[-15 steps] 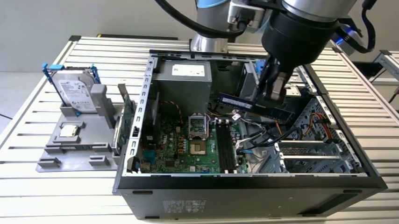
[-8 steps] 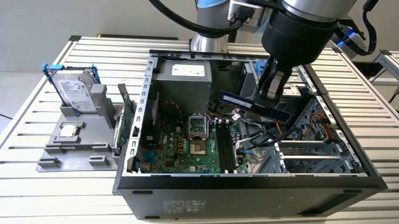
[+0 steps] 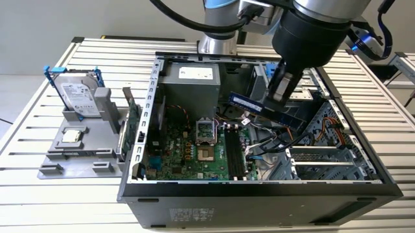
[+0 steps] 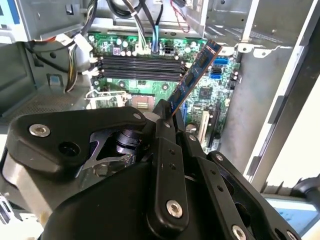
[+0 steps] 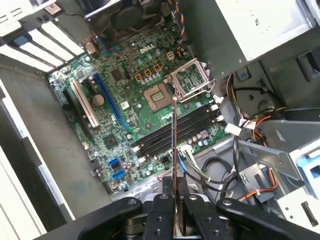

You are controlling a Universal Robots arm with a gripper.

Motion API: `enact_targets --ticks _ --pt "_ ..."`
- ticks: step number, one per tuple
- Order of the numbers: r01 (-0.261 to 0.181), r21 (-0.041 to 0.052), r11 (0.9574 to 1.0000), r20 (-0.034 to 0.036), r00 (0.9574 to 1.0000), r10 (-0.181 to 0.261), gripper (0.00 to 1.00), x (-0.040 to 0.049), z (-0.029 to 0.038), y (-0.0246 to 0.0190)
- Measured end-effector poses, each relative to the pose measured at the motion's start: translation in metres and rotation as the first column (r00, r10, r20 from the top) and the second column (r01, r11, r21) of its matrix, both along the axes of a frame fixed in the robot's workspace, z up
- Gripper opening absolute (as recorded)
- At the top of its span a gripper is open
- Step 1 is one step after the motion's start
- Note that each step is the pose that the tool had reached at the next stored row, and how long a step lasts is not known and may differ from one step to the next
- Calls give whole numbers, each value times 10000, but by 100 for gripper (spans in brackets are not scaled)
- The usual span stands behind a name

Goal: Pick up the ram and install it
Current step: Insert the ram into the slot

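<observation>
My gripper (image 3: 277, 104) is shut on the ram (image 3: 259, 106), a long narrow board with dark chips and a pale label. It hangs tilted above the open computer case (image 3: 139, 145), over the cable area on the exterior view's right of the motherboard (image 3: 188, 155). In the second wrist view the ram (image 4: 196, 72) sticks out slantwise from the black fingers (image 4: 162, 125). In the first wrist view the ram (image 5: 174, 145) is edge-on, a thin line between the fingertips (image 5: 162, 202), pointing across the long black memory slots (image 5: 195, 122). Those memory slots (image 3: 233, 153) lie below and apart from the stick.
A grey fixture (image 3: 77, 145) on the exterior view's left holds a hard drive in a blue frame (image 3: 81, 94) and a small chip (image 3: 71, 136). A green expansion card (image 3: 133, 119) stands by the case wall. Power supply (image 3: 194, 82), open processor socket (image 3: 206, 141) and loose cables (image 3: 272, 143) crowd the case.
</observation>
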State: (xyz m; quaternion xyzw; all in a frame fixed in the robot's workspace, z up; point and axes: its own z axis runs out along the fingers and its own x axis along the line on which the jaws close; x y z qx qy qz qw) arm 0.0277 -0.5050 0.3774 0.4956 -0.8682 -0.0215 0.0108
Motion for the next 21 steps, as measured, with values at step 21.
enact_targets --ticks 21 --pt "2431 -1 9700 -1 9700 -2431 0 0 0 0"
